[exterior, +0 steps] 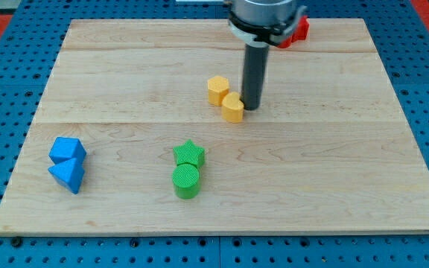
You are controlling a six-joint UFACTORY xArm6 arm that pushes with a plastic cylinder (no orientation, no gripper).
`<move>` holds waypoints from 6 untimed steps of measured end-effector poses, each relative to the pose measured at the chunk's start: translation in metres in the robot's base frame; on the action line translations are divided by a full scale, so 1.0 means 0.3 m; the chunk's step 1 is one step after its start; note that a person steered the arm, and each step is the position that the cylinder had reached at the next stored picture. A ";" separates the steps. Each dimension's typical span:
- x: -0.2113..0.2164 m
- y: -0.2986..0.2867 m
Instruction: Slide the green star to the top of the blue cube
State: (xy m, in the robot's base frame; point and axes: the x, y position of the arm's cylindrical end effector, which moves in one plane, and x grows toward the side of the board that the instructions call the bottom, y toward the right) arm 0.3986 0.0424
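Poised with my tip (250,107) touching a yellow block (233,108), gripper absent, far from the light, stiff green star (190,154), likely best pushed flat-on leftward toward the blue cube (67,150).

- A robotics lab bench, not a home or shop: the pale wooden board (334,171) lies on a blue perforated metal base (6,89) whose regular rows of holes show all round the board.
- Above the board's top edge hangs a machined robot arm (265,15) carrying a dark rod.
- On the board sit small moulded test blocks in plain colours, such as the green star (190,154).
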 end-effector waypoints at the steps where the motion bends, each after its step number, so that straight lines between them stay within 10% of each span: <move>1: -0.068 0.084; 6: -0.068 0.403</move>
State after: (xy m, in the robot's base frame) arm 0.3783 0.1634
